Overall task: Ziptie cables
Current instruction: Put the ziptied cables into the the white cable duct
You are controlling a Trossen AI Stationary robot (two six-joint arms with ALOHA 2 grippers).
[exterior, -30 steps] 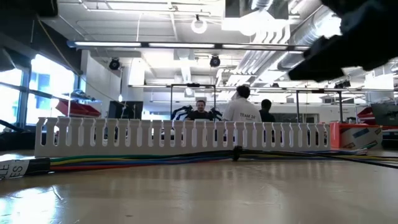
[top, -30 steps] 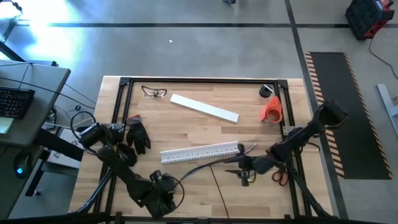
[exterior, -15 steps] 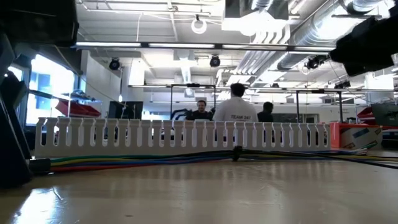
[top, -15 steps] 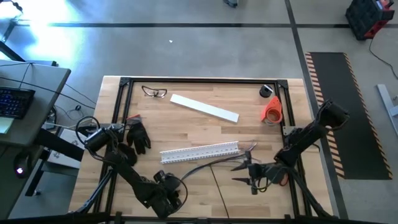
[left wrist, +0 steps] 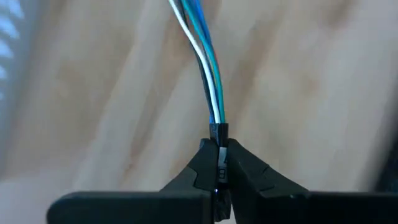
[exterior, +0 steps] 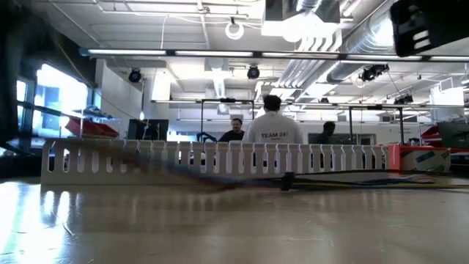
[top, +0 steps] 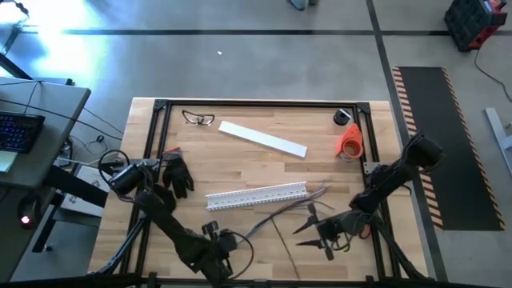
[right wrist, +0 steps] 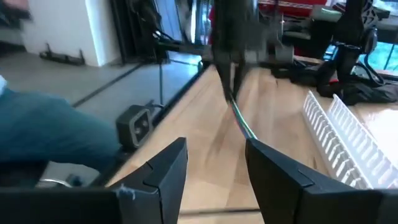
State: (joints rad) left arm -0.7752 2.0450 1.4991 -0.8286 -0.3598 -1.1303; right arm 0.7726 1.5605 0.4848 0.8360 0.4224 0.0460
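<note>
Several thin wires make up the cables, a loose dark bundle lying on the wooden table with its long axis slanting from the near left up toward the far right, where the ends fan out just past the end of the slotted white plastic channel. In the left wrist view the strands show white, blue and teal and run straight away from the fingers. The left gripper, at the near edge of the table, is pinched tight on the near end of the cables, its two dark fingers pressed together around a small dark collar. The right gripper hovers beside the bundle's middle stretch, its fingers standing apart with nothing between them. Farther back lie a flat white strip, clear safety glasses, a black glove and an orange tape roll.
</note>
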